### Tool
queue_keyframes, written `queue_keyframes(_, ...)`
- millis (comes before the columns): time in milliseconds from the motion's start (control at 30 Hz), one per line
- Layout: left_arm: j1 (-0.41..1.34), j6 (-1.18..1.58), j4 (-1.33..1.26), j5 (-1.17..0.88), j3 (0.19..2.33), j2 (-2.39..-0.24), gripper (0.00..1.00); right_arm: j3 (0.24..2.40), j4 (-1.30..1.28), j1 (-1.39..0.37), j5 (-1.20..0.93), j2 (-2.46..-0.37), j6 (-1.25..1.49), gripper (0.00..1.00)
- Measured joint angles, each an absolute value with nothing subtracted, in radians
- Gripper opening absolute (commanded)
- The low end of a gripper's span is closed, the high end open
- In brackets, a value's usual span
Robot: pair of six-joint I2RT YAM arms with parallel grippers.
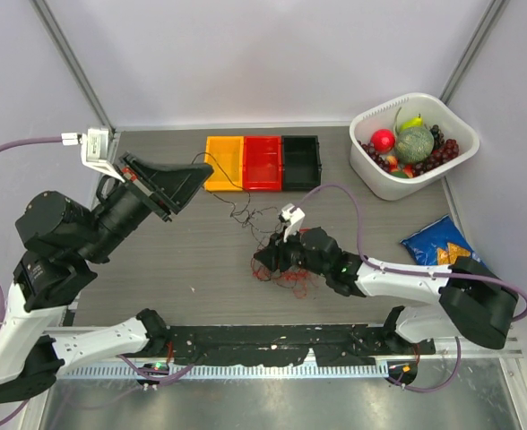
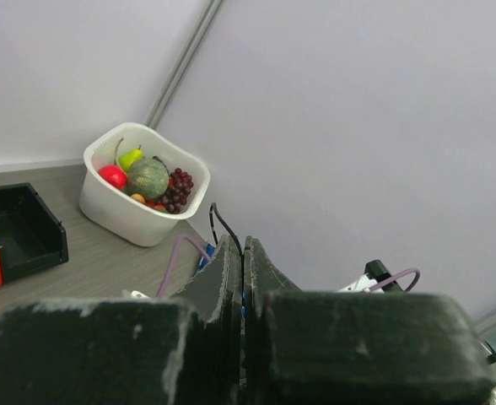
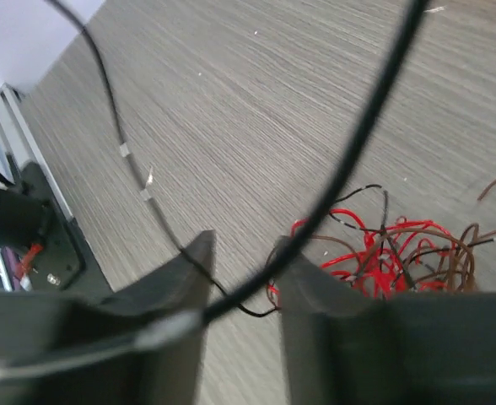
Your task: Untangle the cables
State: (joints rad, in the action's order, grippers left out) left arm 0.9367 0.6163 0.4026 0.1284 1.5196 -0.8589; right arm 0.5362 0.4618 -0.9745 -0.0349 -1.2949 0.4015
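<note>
Top external view: the cables (image 1: 292, 281) lie tangled on the table (image 1: 183, 269), in front of the coloured bins (image 1: 263, 163) and just beside the right gripper (image 1: 268, 260). Its jaws stand apart (a black strand (image 3: 349, 152) crosses the gap). The left gripper (image 1: 201, 168), raised, has its jaws pressed together, pinching a thin black cable (image 2: 221, 224).

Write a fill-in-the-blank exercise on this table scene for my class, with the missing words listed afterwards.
The three bins stand in a row: orange, red and ____. The fruit lies in a ____ basket. The right end effector, beside the tangled cables, has its jaws ____ (open or shut). The snack bag is mainly ____.
Missing words: black, white, open, blue.
</note>
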Motion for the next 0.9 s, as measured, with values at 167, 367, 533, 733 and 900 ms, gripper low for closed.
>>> queue_keyframes(167, 0.937, 0.563, 0.435, 0.205, 1.521, -0.835, 0.0, 0.533, 0.425, -0.978, 0.093, -1.245, 0.486, 0.01)
queue_keyframes(367, 0.937, 0.402, 0.49, 0.427, 1.56, -0.768, 0.0, 0.381, 0.271, -0.978, 0.286, -0.933, 0.679, 0.01)
queue_keyframes(533, 0.937, 0.287, 0.49, 0.571, 1.602, -0.673, 0.0, 0.286, 0.032, -0.957, 0.407, -0.747, 0.849, 0.01)
queue_keyframes(733, 0.937, 0.249, 0.492, 0.639, 1.638, -0.63, 0.0, 0.287, -0.143, -0.843, 0.441, -0.758, 0.908, 0.01)
queue_keyframes(900, 0.937, 0.241, 0.537, 0.658, 1.637, -0.649, 0.0, 0.34, -0.23, -0.752, 0.443, -0.81, 0.889, 0.01)
